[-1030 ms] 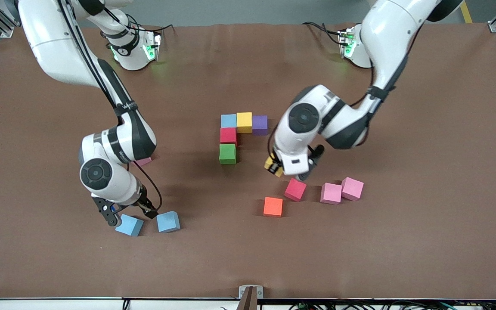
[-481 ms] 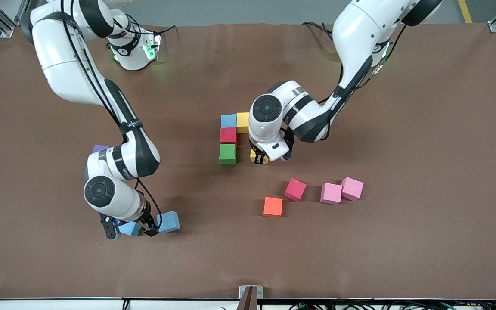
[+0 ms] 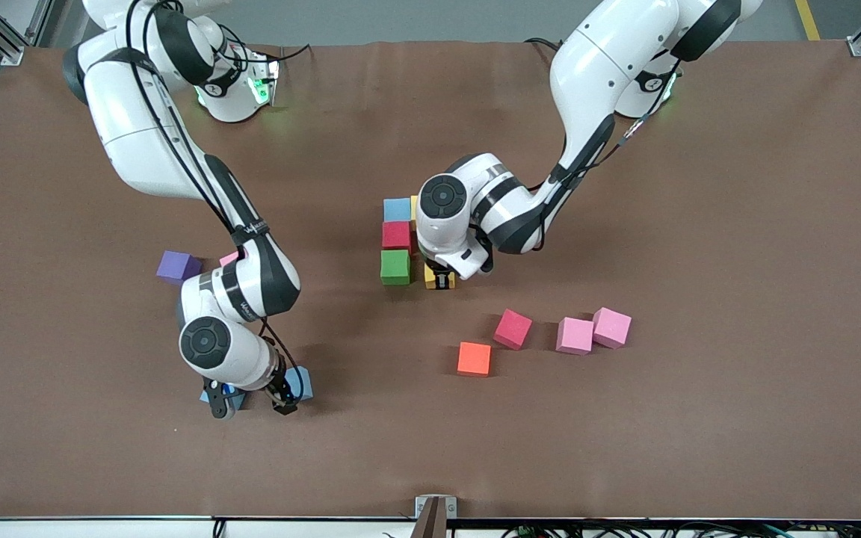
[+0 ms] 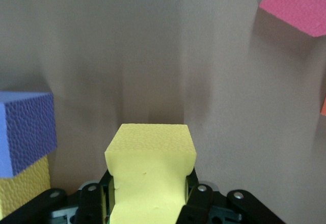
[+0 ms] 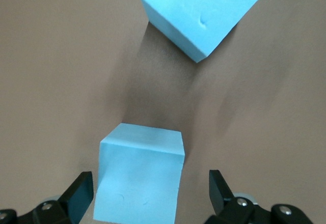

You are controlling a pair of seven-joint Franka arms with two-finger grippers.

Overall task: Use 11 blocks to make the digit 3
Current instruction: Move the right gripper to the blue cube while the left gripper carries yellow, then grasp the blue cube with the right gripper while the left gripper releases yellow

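The begun digit 3 is a light blue block [image 3: 397, 209], a red block [image 3: 396, 235] and a green block [image 3: 394, 267] in a column, with a yellow sliver [image 3: 413, 205] showing by the arm. My left gripper [image 3: 440, 282] [image 4: 150, 193] is shut on a yellow block [image 3: 430, 278] [image 4: 150, 152], low beside the green one. Its wrist view shows a purple block [image 4: 25, 132] beside a yellow block [image 4: 23, 188]. My right gripper [image 3: 251, 400] [image 5: 150, 196] is open astride a light blue block [image 3: 227, 391] [image 5: 140, 178]; another light blue block [image 3: 301, 382] [image 5: 204, 12] lies close by.
Loose blocks lie on the brown mat [image 3: 699, 224]: a red one [image 3: 513, 329], an orange one [image 3: 474, 359] and two pink ones [image 3: 575, 335] [image 3: 611, 327] nearer the camera than the figure. A purple one [image 3: 178, 266] and a pink one [image 3: 229, 258] sit by the right arm.
The left arm carried the yellow block from above the red loose block to beside the green one. The right gripper shifted and lowered over the light blue blocks, uncovering the purple block.
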